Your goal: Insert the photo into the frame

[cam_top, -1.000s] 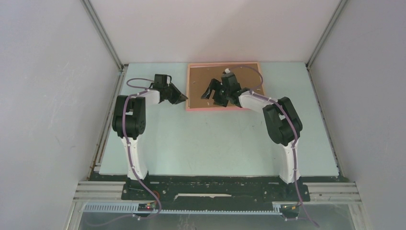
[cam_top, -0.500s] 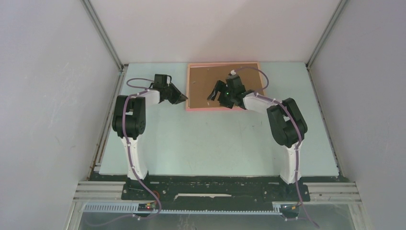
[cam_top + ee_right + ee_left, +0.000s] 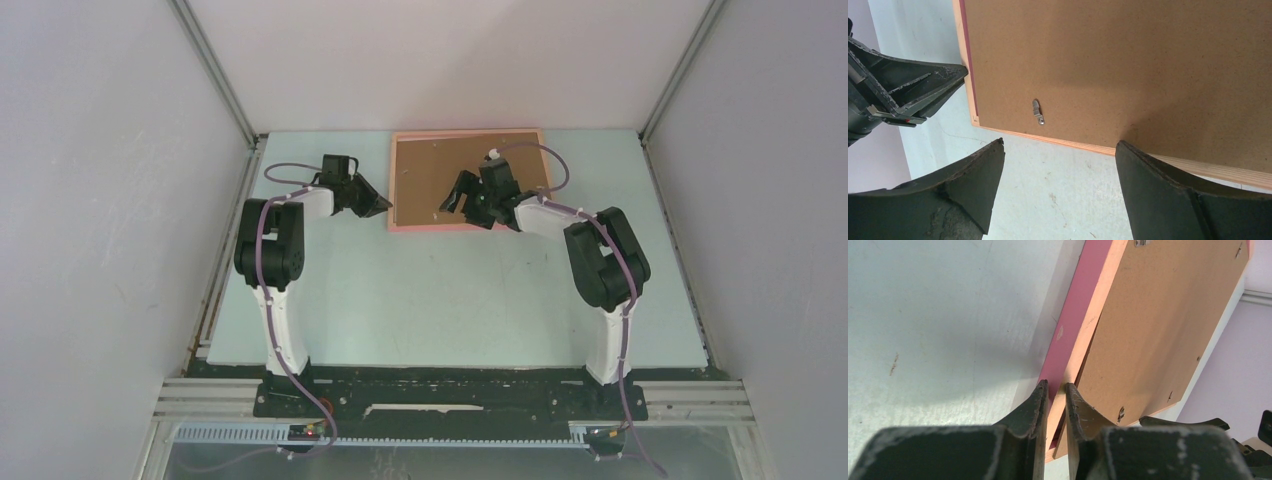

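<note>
The frame (image 3: 420, 227), with its salmon-pink rim, lies face down at the back of the table. A brown backing board (image 3: 425, 170) sits in it. The photo is hidden. My left gripper (image 3: 385, 208) is at the frame's left side near the front corner. In the left wrist view that gripper (image 3: 1056, 387) is shut on the frame's pale wooden rim (image 3: 1088, 325), and the board's edge stands slightly raised there. My right gripper (image 3: 458, 197) hovers open over the frame's near edge. In the right wrist view its fingers (image 3: 1059, 145) are spread wide with nothing between them.
A small metal turn clip (image 3: 1038, 111) sits on the backing board (image 3: 1123, 65) near its corner, and more clips (image 3: 1121, 414) line the board's edges. The pale green table (image 3: 450, 300) reaches to grey walls on the left, right and back.
My right gripper has drawn back from over the board's middle toward the frame's near edge and shifted right, still open. The left gripper has stayed shut on the frame's rim.
</note>
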Controlling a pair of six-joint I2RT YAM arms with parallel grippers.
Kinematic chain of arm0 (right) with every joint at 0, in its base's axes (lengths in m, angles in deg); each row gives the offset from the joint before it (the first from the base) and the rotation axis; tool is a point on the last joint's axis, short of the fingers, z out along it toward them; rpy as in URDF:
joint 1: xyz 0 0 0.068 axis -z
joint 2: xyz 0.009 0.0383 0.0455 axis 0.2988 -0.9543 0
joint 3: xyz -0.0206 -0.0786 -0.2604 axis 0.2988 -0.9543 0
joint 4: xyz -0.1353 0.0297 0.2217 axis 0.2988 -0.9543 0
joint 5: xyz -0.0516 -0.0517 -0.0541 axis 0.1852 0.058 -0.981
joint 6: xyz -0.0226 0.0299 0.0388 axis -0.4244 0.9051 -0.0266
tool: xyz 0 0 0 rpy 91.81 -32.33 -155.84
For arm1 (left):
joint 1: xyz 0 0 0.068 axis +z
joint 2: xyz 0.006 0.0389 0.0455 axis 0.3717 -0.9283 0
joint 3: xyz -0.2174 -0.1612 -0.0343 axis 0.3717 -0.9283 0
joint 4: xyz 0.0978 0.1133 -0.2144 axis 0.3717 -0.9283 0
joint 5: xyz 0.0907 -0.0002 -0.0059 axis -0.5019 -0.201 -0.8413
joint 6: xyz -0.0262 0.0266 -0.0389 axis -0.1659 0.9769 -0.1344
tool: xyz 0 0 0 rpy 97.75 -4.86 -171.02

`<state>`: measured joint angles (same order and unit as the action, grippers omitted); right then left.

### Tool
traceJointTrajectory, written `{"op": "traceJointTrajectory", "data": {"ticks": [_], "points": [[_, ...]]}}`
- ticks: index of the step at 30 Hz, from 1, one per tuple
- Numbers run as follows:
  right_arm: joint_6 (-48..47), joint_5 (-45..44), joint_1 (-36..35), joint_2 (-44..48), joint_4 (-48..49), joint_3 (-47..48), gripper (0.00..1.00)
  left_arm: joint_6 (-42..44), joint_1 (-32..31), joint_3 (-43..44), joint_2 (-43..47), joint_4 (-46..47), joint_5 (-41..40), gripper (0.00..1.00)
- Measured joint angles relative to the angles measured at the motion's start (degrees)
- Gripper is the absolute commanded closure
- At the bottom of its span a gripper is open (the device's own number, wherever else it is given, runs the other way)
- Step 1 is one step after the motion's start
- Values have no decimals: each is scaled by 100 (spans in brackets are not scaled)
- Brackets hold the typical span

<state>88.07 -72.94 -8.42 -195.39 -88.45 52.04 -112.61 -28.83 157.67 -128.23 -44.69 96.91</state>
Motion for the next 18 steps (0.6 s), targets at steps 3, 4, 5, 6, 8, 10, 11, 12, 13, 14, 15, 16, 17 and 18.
{"op": "traceJointTrajectory", "data": {"ticks": [3,4,5,6,8,10,11,12,13,14,15,16,17,18], "points": [[2,22,7,4,33,-26,11,0,0,0,0,0,0,82],[2,20,7,13,68,-52,11,0,0,0,0,0,0,82],[4,24,7,17,90,-68,11,0,0,0,0,0,0,82],[7,31,11,20,107,-79,11,0,0,0,0,0,0,82],[20,37,13,20,109,-79,11,0,0,0,0,0,0,82],[17,28,9,24,107,-81,11,0,0,0,0,0,0,82],[17,26,9,26,109,-81,11,0,0,0,0,0,0,82],[20,26,4,26,116,-90,11,0,0,0,0,0,0,82],[20,26,4,28,120,-92,11,0,0,0,0,0,0,82],[20,26,4,31,136,-105,11,0,0,0,0,0,0,82],[20,26,4,39,157,-127,11,0,0,0,0,0,0,82],[20,24,7,50,188,-153,11,0,0,0,0,0,0,82],[20,24,9,59,221,-179,11,0,0,0,0,0,0,82],[24,28,11,70,227,-199,11,0,0,0,0,0,2,82]]}}
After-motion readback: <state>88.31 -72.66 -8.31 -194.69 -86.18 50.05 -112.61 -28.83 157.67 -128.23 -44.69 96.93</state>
